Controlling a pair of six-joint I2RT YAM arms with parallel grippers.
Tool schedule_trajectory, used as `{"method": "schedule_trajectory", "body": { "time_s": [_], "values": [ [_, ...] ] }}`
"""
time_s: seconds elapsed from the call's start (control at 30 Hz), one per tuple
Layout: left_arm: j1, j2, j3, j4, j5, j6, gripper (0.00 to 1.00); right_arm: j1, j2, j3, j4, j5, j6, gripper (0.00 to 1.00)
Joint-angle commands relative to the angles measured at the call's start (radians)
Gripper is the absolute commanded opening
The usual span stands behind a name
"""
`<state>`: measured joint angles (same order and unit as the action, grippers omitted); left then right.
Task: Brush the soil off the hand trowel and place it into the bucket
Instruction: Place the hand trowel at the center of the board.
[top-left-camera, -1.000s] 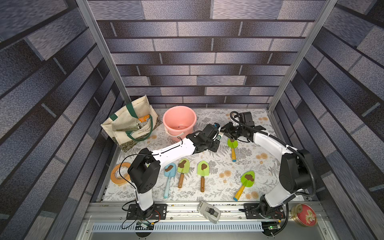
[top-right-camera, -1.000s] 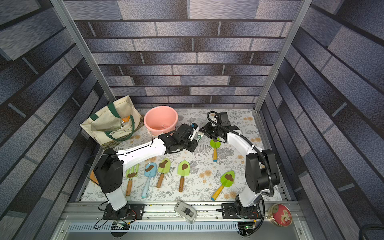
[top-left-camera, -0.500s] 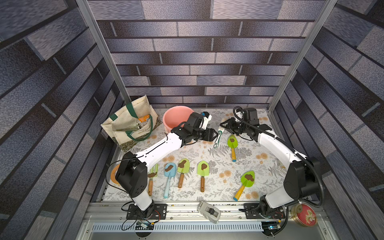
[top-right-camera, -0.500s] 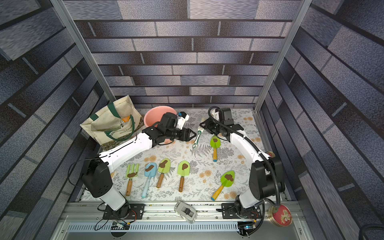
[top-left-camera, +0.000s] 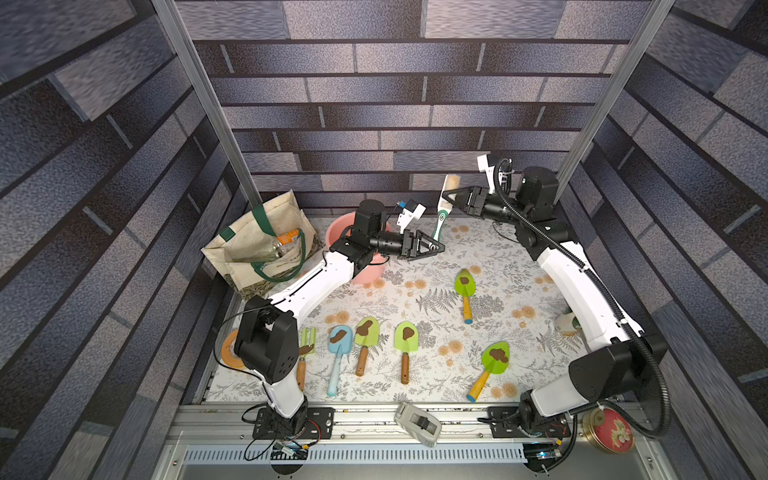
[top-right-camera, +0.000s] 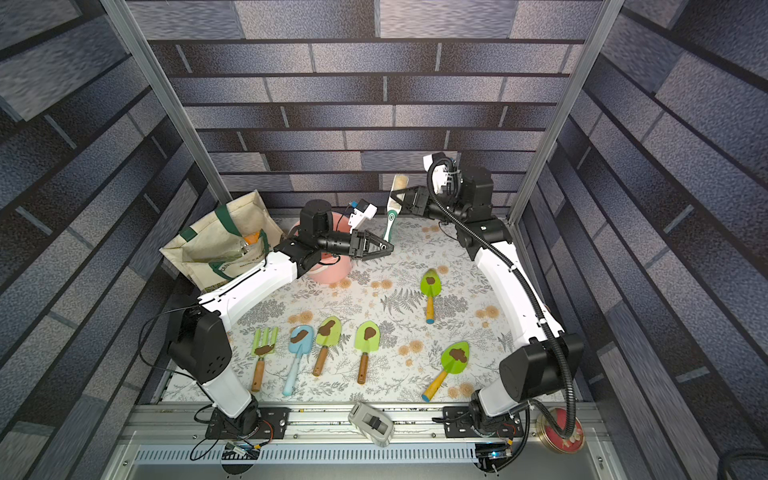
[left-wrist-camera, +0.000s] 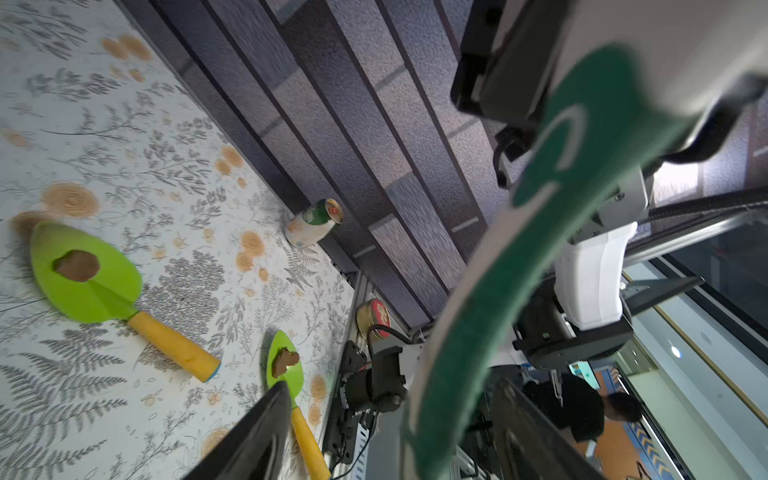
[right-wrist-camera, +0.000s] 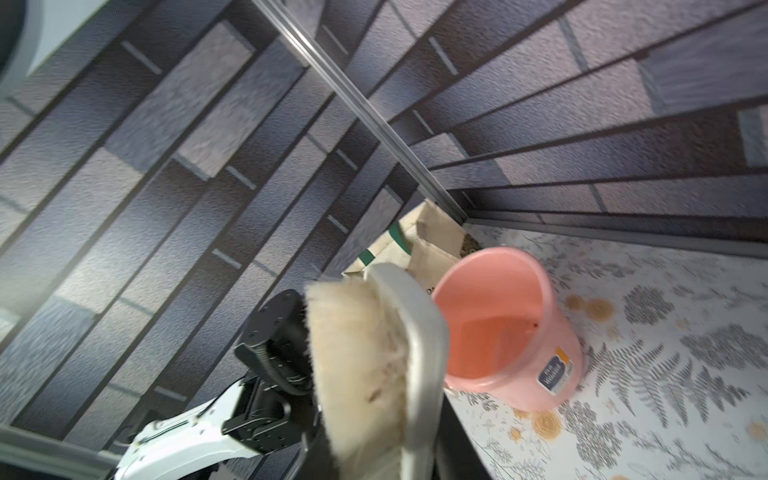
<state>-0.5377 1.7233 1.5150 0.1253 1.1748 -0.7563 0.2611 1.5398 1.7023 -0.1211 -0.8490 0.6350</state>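
Right wrist alone shows the bucket (right-wrist-camera: 509, 332) label (right-wrist-camera: 557, 370); both top views show right gripper (top-left-camera: 449, 193) pinching brush (top-left-camera: 441, 211), left gripper (top-left-camera: 436, 248) spread.

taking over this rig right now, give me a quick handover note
Left gripper: open, jaws either side of the brush's green handle end, not clamping it.
Right gripper: shut on the brush next to its bristle head, holding it in the air near the back wall.
Bucket: upright at the back, no trowel in it.
Four green trowels and one blue trowel lie on the table, a soil blob on each blade.
Done: brush picked up.
Left: brush each trowel clean and put it in the bucket.
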Motion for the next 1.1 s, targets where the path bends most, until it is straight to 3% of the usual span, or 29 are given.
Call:
{"method": "schedule_trajectory", "body": {
  "time_s": [0.0, 0.2, 0.37, 0.57, 0.63, 0.83, 0.97, 1.07],
  "values": [
    [-0.008, -0.018, 0.109, 0.05, 0.125, 0.027, 0.77, -0.006, 0.016, 0.096, 0.101, -0.152, 0.063, 0.27],
    [-0.022, -0.02, 0.242, 0.064, 0.208, 0.044, 0.76, -0.005, -0.022, 0.142, 0.129, -0.225, 0.089, 0.28],
    [-0.031, -0.026, 0.395, -0.232, 0.262, 0.271, 0.74, -0.005, -0.061, 0.157, 0.139, -0.247, 0.095, 0.28],
    [-0.042, 0.002, 0.539, -0.554, 0.29, 0.488, 0.46, -0.005, -0.092, 0.165, 0.138, -0.23, 0.09, 0.28],
    [-0.041, 0.023, 0.57, -0.598, 0.284, 0.5, 0.33, -0.006, -0.093, 0.165, 0.141, -0.223, 0.094, 0.28],
    [-0.033, 0.058, 0.592, -0.584, 0.238, 0.459, 0.14, -0.005, -0.093, 0.15, 0.136, -0.207, 0.093, 0.3],
    [-0.027, 0.073, 0.614, -0.585, 0.15, 0.425, 0.0, -0.005, -0.095, 0.138, 0.09, -0.165, 0.063, 0.43],
    [-0.019, 0.078, 0.619, -0.628, 0.018, 0.425, 0.0, -0.005, -0.098, 0.141, -0.025, -0.096, -0.008, 0.57]
  ]
}}
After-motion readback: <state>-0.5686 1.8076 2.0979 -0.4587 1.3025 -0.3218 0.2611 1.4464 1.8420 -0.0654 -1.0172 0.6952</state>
